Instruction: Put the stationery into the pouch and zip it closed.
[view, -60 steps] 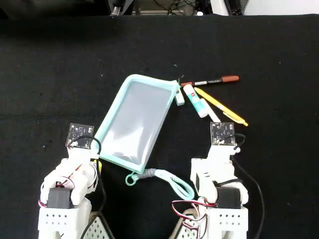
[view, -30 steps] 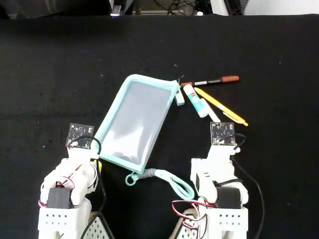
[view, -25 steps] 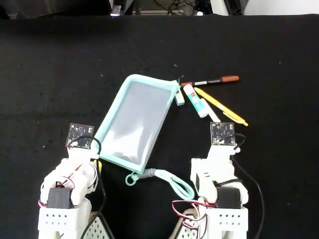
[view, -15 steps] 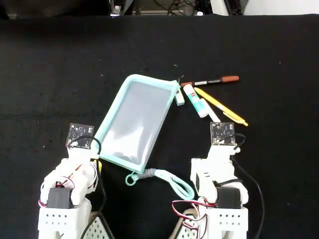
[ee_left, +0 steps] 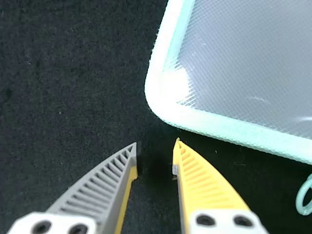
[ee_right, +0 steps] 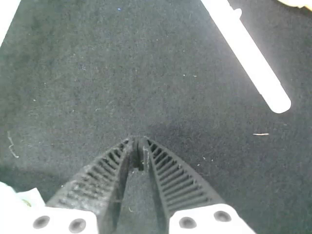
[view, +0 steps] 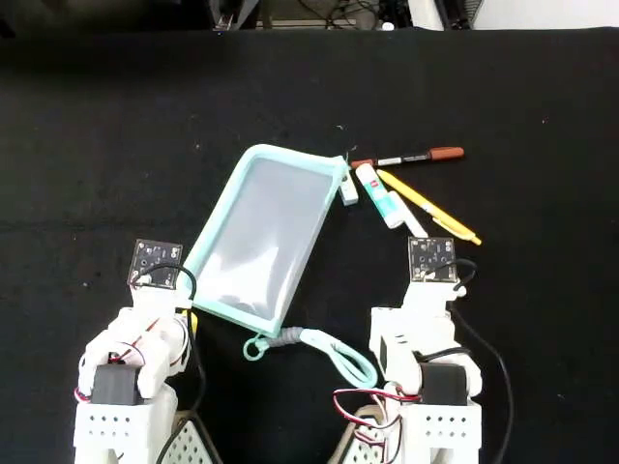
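The mint-edged clear pouch (view: 261, 237) lies slanted at the table's middle, flat. Right of its upper corner lie a small white eraser (view: 348, 189), a glue stick (view: 379, 194), a brown-capped marker (view: 411, 157), a yellow pen (view: 430, 208) and a white pen (view: 411, 220). My left gripper (ee_left: 156, 145) hovers just off the pouch's (ee_left: 243, 73) near corner, fingers slightly open with nothing between them. My right gripper (ee_right: 139, 142) is shut over bare cloth, a short way from the white pen (ee_right: 251, 58).
The pouch's mint lanyard (view: 324, 350) curls between the two arm bases, its ring (ee_left: 304, 197) near the left gripper. Black cloth covers the table (view: 116, 126). Room clutter lines the far edge.
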{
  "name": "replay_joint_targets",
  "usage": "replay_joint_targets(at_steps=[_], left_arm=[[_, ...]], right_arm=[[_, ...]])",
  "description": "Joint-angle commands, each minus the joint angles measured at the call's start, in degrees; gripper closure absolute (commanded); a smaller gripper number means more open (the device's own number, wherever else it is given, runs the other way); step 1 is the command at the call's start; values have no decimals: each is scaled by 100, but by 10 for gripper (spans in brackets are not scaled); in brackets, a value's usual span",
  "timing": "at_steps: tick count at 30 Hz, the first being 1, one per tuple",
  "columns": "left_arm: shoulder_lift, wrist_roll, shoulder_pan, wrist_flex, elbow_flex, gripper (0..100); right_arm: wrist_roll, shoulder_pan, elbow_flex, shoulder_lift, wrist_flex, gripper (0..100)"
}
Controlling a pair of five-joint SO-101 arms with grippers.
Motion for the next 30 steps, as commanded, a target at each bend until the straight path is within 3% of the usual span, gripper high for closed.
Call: replay_joint_targets(at_steps=[1,10,21,25,30], left_arm=[[-53,-35,-31,26,92,866],[-53,-35,338,26,92,863],[-53,-35,1560,-26,92,864],[-53,-70,1182,9,92,863],[-53,-70,-4,-290,66,863]], right_arm=[[-62,70,-22,-400,18,985],[-62,70,-22,-400,18,985],[-62,70,-22,-400,18,985],[-62,70,-22,-400,18,985],[-62,70,-22,-400,18,985]])
